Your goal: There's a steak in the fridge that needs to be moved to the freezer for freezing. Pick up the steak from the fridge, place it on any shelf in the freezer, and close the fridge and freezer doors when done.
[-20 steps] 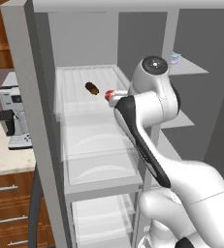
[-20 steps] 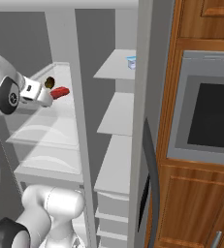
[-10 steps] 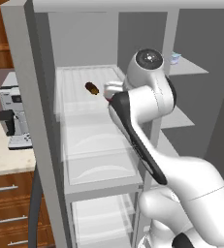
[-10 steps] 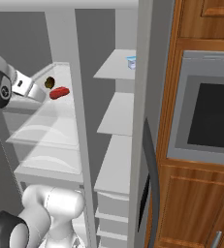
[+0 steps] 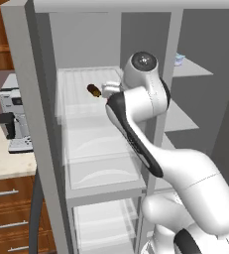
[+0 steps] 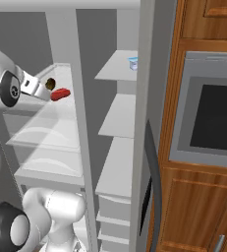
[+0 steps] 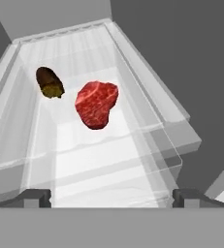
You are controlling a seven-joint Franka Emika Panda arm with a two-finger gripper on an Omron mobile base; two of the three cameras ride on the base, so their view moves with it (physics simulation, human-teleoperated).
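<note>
Red steak is seen lying free on a glass fridge shelf, ahead of the wide-open, empty gripper. The brown item beside it risks being knocked.

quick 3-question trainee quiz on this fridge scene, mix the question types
1. True or false: the gripper is shut on the steak.
2. What lies beside the steak on the glass shelf? A) a dark brown oblong item B) a green bottle C) a plate
3. Fill in: the small pale cup stands on the freezer's ____ shelf.

Key: 1 false, its tips stand wide apart, short of the steak; 2 A; 3 top.
</note>
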